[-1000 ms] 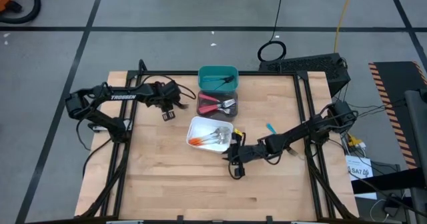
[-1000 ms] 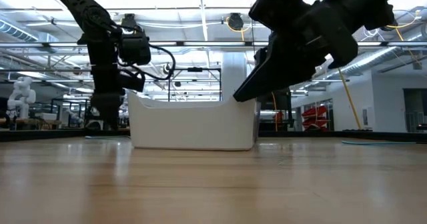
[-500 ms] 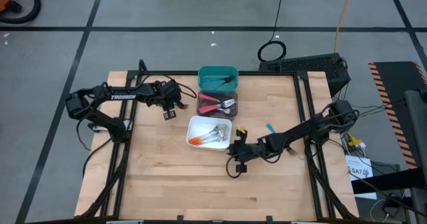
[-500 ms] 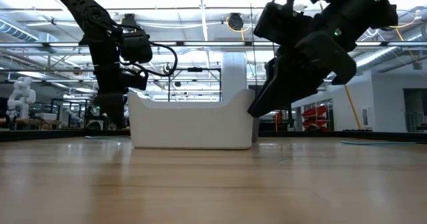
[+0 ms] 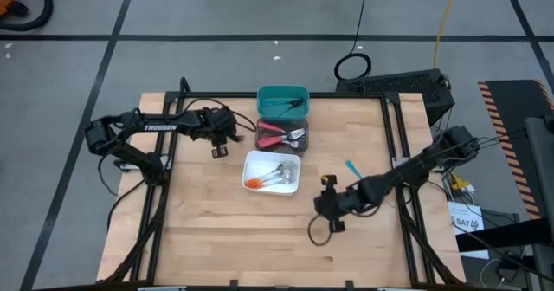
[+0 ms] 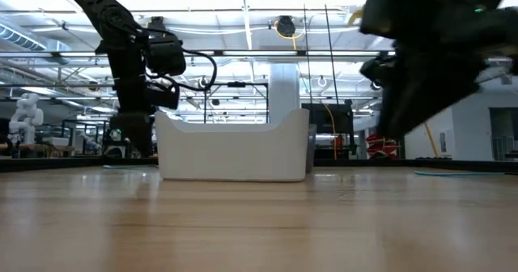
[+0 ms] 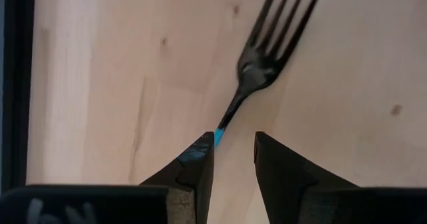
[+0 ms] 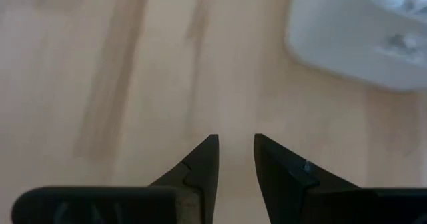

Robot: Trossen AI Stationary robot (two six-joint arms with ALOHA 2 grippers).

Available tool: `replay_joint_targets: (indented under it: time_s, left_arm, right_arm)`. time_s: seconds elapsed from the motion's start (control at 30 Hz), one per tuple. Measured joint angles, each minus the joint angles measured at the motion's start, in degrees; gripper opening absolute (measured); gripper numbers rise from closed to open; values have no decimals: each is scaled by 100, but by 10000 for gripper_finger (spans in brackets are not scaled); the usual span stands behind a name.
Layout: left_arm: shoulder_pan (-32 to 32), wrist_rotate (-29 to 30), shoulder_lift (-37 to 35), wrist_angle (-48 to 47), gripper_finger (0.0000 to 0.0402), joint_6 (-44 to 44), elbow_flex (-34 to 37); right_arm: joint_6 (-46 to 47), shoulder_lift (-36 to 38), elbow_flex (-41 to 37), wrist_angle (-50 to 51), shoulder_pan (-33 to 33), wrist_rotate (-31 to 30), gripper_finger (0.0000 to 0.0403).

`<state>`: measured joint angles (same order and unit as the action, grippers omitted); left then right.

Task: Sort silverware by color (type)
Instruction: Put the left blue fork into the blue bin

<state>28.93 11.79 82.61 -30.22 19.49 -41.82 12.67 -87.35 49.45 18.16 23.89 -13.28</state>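
Our left gripper (image 7: 233, 159) jaws, barely apart and empty, straddle the fork (image 7: 263, 61) handle (right gripper (image 8: 235, 159) likewise empty): off-centre closing could skid it.

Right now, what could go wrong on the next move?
1. The blue-handled fork has its handle tip against one finger of the left pincer, not centred in the gap. Closing may push it aside instead of gripping it.
2. A loose blue fork lies close beside the right arm. A sweep of that arm might knock it.
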Motion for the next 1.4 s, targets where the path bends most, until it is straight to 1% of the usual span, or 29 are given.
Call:
replay_joint_targets:
  time_s: [0.1, 0.17, 0.37, 0.43, 0.57, 0.67, 0.8, 0.93, 1.03, 1.27, 1.4]
  left_arm:
    - [-66, 2, 0, 46, 111, 191, 0]
    - [-80, 4, 0, 47, 121, 332, 0]
    - [-72, 69, 0, 154, 189, 544, 0]
    - [-56, 76, 0, 185, 201, 689, 0]
    - [14, 80, 203, 272, 206, 791, 0]
    - [73, 104, 553, 340, 207, 910, -3]
    - [68, 302, 927, 469, 207, 871, -44]
    - [68, 306, 1029, 535, 206, 921, -46]
    - [90, 270, 1040, 531, 194, 920, -44]
    - [365, -481, 1056, 327, 122, 999, -105]
    - [480, -686, 1056, 272, 88, 1105, -105]
  right_arm:
    - [165, -8, -2, 360, 281, 3, 89]
    - [170, -3, -2, 353, 446, 0, 89]
    - [-185, 43, -2, 265, 683, -4, 89]
    - [-288, 37, 0, 234, 681, -7, 89]
    - [-432, 37, 0, 143, 676, -15, 89]
    - [-459, 37, 0, 129, 678, -14, 89]
    - [-481, 37, -1, 132, 676, -15, 89]
    - [-503, 37, -2, 134, 676, -20, 89]
    - [-523, 37, -2, 112, 676, -28, 89]
    - [-660, 37, -2, -89, 676, -37, 89]
    - [-674, 37, -2, -121, 676, -39, 89]
